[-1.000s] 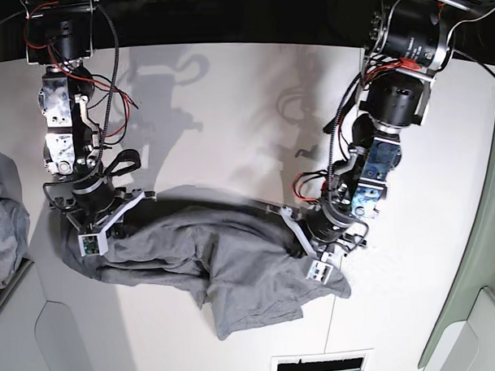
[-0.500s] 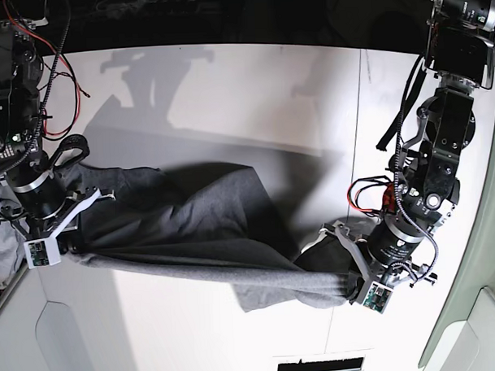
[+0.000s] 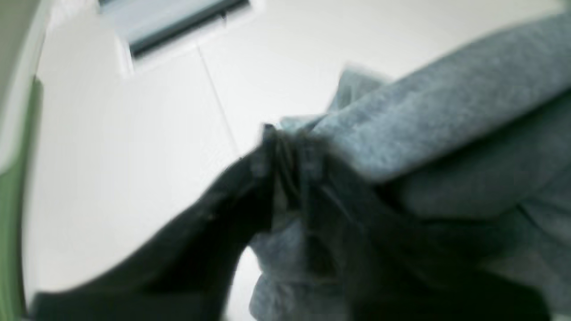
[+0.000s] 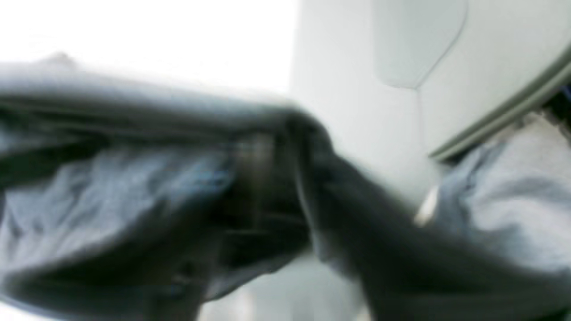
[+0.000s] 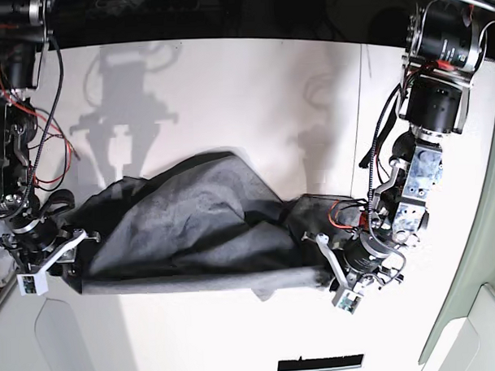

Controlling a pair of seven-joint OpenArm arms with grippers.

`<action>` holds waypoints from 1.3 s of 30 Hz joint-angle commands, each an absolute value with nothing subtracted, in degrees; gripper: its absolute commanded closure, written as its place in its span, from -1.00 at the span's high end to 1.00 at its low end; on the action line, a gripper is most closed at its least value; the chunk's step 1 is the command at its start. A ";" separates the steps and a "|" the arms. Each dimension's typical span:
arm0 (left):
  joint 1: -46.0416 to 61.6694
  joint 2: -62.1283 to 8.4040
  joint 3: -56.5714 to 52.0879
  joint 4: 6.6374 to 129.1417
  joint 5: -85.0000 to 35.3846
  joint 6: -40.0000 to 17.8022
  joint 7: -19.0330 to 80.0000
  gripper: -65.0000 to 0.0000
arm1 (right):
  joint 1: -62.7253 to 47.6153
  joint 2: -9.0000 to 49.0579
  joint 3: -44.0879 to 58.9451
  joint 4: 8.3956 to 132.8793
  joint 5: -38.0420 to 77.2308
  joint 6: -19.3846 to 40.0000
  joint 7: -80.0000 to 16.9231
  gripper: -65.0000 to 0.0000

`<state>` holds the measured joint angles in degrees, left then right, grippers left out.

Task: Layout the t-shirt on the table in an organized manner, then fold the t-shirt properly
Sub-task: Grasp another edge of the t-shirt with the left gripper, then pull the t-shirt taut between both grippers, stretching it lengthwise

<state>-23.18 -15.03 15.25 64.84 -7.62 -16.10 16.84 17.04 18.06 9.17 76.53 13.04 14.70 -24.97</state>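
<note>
Grey cloth wraps both claws, and heavy blur in the two wrist views hides how their jaws stand. The left claw (image 5: pixel 325 274) sits at one end of the t-shirt (image 5: pixel 184 228), its dark fingers (image 3: pixel 285 174) bunched in with the fabric; whether they pinch it or have let go I cannot tell. The right claw (image 5: pixel 61 259) sits at the opposite end, fabric draped over its fingers (image 4: pixel 276 178), and its state is likewise unclear. Between the two the t-shirt stretches across the white counter (image 5: pixel 228 97), its long axis running from one claw to the other, the near edge pulled almost straight, the far side humped and creased. In the right wrist view a paler bluish cloth bundle (image 4: pixel 513 196) lies just beside that claw
</note>
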 commanded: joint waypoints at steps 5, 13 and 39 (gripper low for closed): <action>-24.58 -15.33 14.87 59.24 -8.19 -19.11 17.74 -0.12 | 20.38 18.24 9.65 70.17 16.12 14.26 -27.05 0.22; -21.39 -18.94 14.87 66.89 -14.39 -19.25 21.47 -0.12 | 10.92 18.02 10.92 72.75 20.64 14.39 -29.61 0.22; -13.74 -22.92 14.76 66.63 -13.91 -14.85 19.11 -0.11 | 13.15 7.31 10.74 56.77 18.24 14.48 -22.59 0.21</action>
<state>-12.69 -22.20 15.05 65.78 -13.72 -14.90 19.73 13.19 7.40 10.85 57.08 18.63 14.87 -19.31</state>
